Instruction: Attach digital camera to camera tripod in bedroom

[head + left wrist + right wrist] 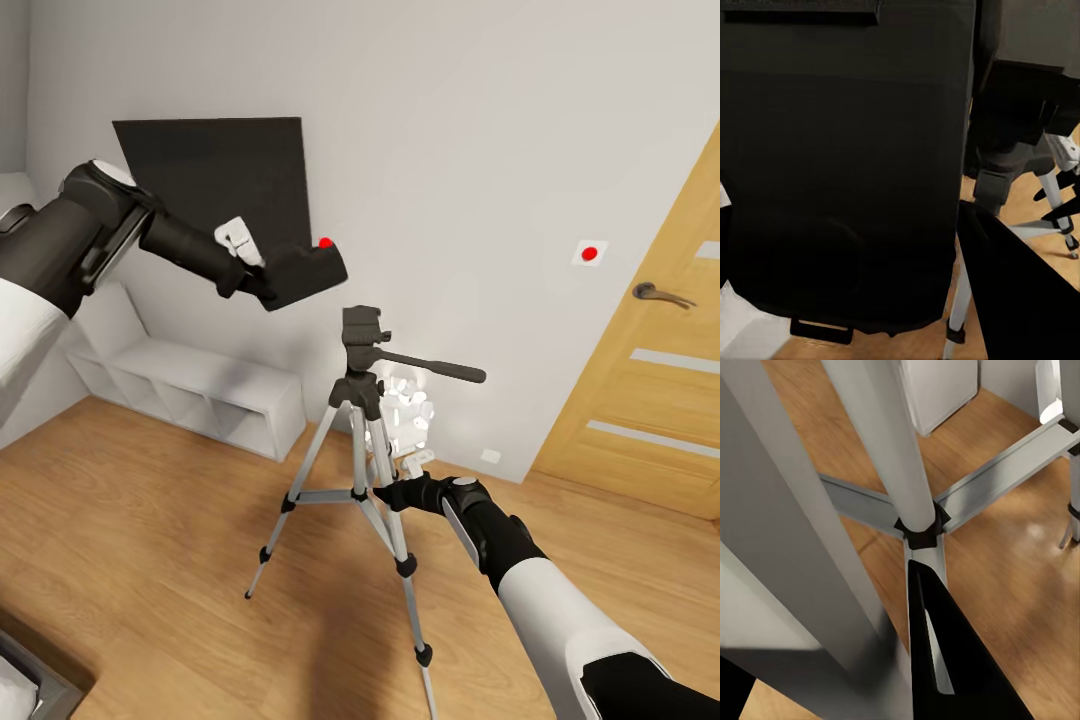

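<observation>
We see even, soft light over the room in the head view, bright on the wall (480,150), with faint shadows beneath the camera tripod (362,470) on the floor (170,540). A glowing white lamp (408,412) blooms behind it. Straight lines bow at the edges. In the right wrist view, a near leg (787,555) is blurred; in the left, the digital camera (847,165) renders nearly featureless black.

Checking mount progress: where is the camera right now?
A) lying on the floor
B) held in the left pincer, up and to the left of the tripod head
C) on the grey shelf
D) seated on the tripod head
B: the camera is gripped by the left pincer in the air, apart from the bare tripod head, while the right pincer is at a tripod leg.
</observation>
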Available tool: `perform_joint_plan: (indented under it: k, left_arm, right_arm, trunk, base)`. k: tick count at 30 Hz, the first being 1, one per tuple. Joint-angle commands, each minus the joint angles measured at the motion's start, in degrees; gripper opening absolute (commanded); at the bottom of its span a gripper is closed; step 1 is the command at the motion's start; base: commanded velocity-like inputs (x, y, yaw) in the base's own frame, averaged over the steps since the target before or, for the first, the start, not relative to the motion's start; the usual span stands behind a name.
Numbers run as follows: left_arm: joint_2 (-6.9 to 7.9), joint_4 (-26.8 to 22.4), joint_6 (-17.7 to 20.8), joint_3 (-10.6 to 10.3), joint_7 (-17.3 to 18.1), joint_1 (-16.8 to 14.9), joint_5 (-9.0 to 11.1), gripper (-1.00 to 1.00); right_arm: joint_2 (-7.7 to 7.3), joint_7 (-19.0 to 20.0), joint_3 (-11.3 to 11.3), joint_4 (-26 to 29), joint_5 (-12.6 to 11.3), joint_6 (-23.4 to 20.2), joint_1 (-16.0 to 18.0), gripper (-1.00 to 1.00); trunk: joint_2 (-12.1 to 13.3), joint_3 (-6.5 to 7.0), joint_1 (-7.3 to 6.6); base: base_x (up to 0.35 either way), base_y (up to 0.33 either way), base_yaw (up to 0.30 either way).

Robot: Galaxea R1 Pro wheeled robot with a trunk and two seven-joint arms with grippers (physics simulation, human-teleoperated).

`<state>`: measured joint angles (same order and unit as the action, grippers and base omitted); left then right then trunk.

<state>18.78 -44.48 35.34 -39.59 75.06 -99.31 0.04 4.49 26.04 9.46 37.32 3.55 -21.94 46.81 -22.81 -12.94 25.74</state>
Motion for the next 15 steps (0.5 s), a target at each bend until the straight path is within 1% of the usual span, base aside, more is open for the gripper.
perform_joint_plan:
  k: [1, 2, 3, 4, 6, 7, 8, 9, 13, 15]
  left_arm:
    - [-0.02, 0.4, 0.1, 0.6, 0.3, -0.1, -0.1, -1.0]
    - [-0.56, 1.1, -0.4, 2.3, 0.5, -0.1, -0.3, -1.0]
    - [-0.92, 1.3, -0.6, 3.0, 0.6, -0.1, -0.5, -1.0]
    - [-1.71, 1.5, -0.8, 4.0, 0.7, -0.1, -0.6, -1.0]
    - [-2.58, 1.6, -0.9, 4.6, 0.7, -0.1, -0.8, -1.0]
    - [-3.45, 1.6, -1.0, 5.1, 0.8, -0.1, -0.9, -1.0]
    - [-3.88, 1.6, -1.1, 5.2, 0.8, -0.1, -0.9, -1.0]
    - [-5.13, 1.6, -1.2, 5.6, 0.8, -0.1, -1.0, -1.0]
    - [-6.82, 1.5, -1.4, 5.9, 0.8, -0.1, -0.9, -1.0]
    - [-7.19, 1.5, -1.4, 6.0, 0.8, -0.1, -0.9, -1.0]
  right_arm:
    - [-0.01, -1.0, 0.1, -0.1, 3.7, 0.1, 0.0, -1.0]
    - [-0.01, -1.0, 0.1, -0.1, 3.7, 0.1, 0.0, -1.0]
    - [-0.01, -1.0, 0.1, -0.1, 3.7, 0.1, 0.0, -1.0]
    - [-0.01, -1.0, 0.0, -0.1, 3.7, 0.1, 0.0, -1.0]
    - [-0.01, -1.0, 0.0, -0.1, 3.7, 0.1, 0.0, -1.0]
    - [-0.01, -1.0, 0.0, -0.1, 3.7, 0.1, 0.0, -1.0]
    - [-0.01, -1.0, 0.0, -0.1, 3.7, 0.1, 0.0, -1.0]
    - [-0.01, -1.0, 0.1, -0.1, 3.7, 0.1, 0.0, -1.0]
    - [-0.01, -1.0, 0.1, -0.1, 3.7, 0.1, 0.0, -1.0]
    - [-0.01, -1.1, 0.1, -0.1, 3.7, 0.1, 0.0, -1.0]
  trunk:
    - [-0.1, -0.13, 0.04]
    - [-0.1, -0.13, 0.04]
    - [-0.1, -0.13, 0.04]
    - [-0.1, -0.13, 0.04]
    - [-0.1, -0.13, 0.04]
    - [-0.1, -0.13, 0.04]
    - [-0.1, -0.13, 0.04]
    - [-0.1, -0.13, 0.04]
    - [-0.1, -0.13, 0.04]
    - [-0.1, -0.13, 0.04]
  base:
    - [0.0, 0.0, 0.0]
    - [0.0, 0.0, 0.0]
    - [0.0, 0.0, 0.0]
    - [0.0, 0.0, 0.0]
    - [0.0, 0.0, 0.0]
    - [0.0, 0.0, 0.0]
    - [0.0, 0.0, 0.0]
    - [0.0, 0.0, 0.0]
    - [0.0, 0.0, 0.0]
    - [0.0, 0.0, 0.0]
